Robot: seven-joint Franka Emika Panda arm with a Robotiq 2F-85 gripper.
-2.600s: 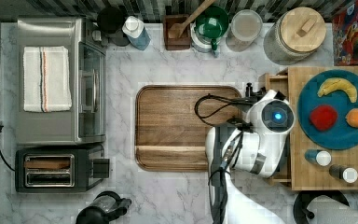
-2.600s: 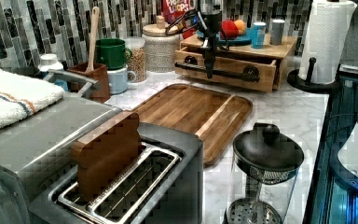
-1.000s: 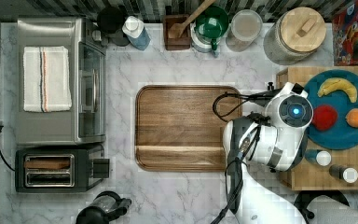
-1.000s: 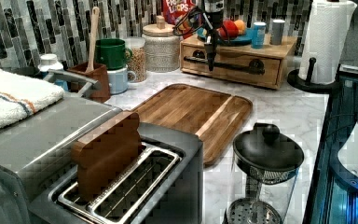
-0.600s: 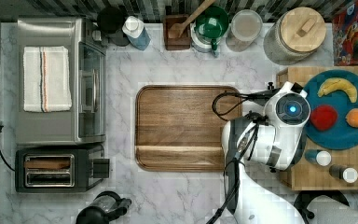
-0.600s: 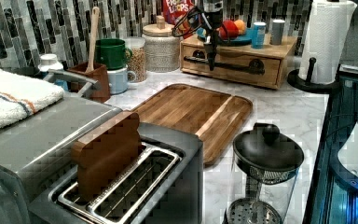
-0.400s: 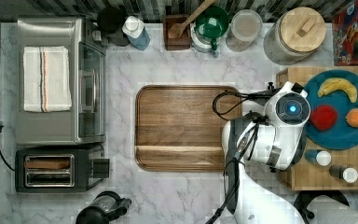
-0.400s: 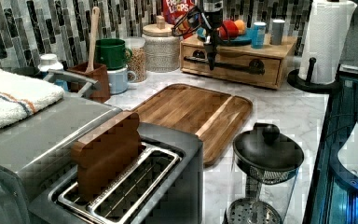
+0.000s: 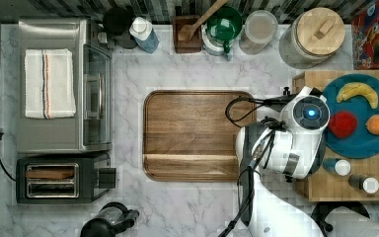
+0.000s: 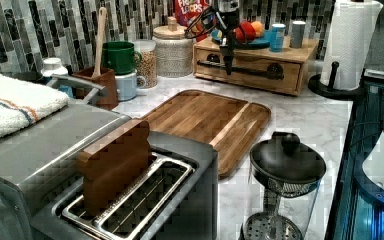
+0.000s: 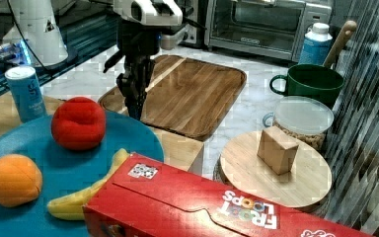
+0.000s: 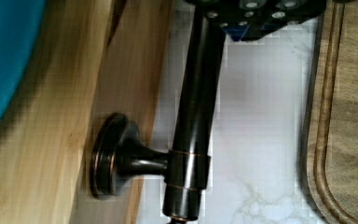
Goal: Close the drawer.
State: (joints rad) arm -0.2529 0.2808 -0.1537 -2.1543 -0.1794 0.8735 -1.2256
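The drawer (image 10: 250, 80) sits in a light wooden box (image 9: 355, 182) on the marble counter, its front flush with the box in the left view. A dark metal bar handle (image 10: 260, 69) runs across that front. My gripper (image 10: 228, 66) hangs straight down right in front of the handle, near the end on the left view's left. In the wrist view the handle (image 12: 193, 116) runs up under the gripper body, with the drawer front (image 12: 121, 70) beside it. In the right view the gripper (image 11: 134, 111) points down at the box's edge (image 11: 177, 148).
A dark round-cornered wooden tray (image 9: 192, 133) lies on the counter just beside the box. A blue plate (image 9: 360, 143) with fruit and two small bottles rest on top of the box. A paper towel roll (image 10: 347, 42) stands beside it; jars, a mug, a toaster and an oven line the counter.
Since 2.6 s ago the drawer has slid into its box and my arm has moved with it to the top view's right. Over the last second almost nothing has moved.
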